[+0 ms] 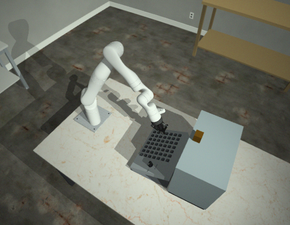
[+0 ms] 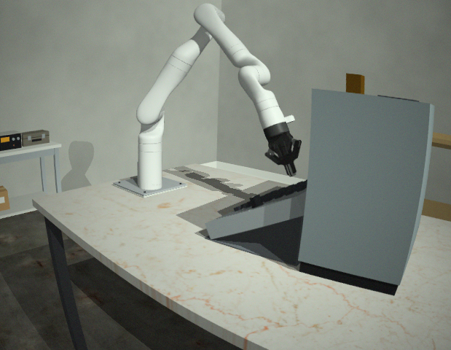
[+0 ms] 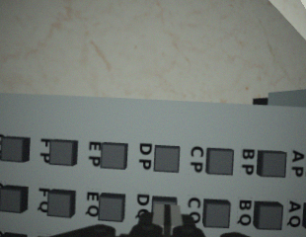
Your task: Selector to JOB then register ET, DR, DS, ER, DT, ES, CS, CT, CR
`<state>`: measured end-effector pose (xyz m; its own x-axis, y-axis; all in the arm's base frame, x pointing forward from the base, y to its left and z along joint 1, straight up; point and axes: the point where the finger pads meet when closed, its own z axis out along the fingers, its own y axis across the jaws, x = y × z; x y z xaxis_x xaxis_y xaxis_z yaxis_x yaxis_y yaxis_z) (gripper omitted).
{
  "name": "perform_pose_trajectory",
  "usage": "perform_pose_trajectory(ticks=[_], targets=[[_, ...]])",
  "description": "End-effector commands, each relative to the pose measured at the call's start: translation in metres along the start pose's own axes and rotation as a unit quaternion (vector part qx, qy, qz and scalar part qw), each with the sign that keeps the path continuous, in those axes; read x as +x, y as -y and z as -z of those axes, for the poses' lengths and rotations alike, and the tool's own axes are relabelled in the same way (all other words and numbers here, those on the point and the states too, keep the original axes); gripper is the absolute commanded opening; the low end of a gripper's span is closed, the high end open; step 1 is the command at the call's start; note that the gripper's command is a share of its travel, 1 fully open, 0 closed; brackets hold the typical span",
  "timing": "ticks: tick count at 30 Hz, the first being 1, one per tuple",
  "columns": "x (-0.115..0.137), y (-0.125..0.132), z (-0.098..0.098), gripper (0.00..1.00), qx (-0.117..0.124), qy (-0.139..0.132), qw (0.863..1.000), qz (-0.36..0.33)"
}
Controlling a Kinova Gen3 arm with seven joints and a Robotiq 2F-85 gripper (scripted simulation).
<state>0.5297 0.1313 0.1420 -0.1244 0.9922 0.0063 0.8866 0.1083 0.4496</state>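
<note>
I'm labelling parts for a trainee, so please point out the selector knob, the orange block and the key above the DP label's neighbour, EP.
Selector knob (image 1: 150, 164): top view, its dark body.
Orange block (image 1: 198, 136) (image 2: 354, 83): top and exterior views, its visible faces.
EP key (image 3: 114, 156): wrist view, its face.

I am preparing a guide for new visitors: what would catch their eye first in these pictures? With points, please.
Probably the white arm (image 1: 125, 72) (image 2: 229, 41), arching over the table's far side. Next, the big grey box (image 1: 212, 150) (image 2: 364, 181) on the table, with an orange block (image 1: 198, 136) (image 2: 354, 83) on top. Beside it slopes the dark keypad (image 1: 180, 150).
</note>
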Motion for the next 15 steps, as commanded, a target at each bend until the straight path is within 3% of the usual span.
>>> perform_pose_trajectory(ticks=[1,15], targets=[[-0.002,-0.002,-0.007,0.10,-0.002,0.002,1.000,0.000],[-0.004,-0.001,-0.018,0.10,0.000,0.003,1.000,-0.001]])
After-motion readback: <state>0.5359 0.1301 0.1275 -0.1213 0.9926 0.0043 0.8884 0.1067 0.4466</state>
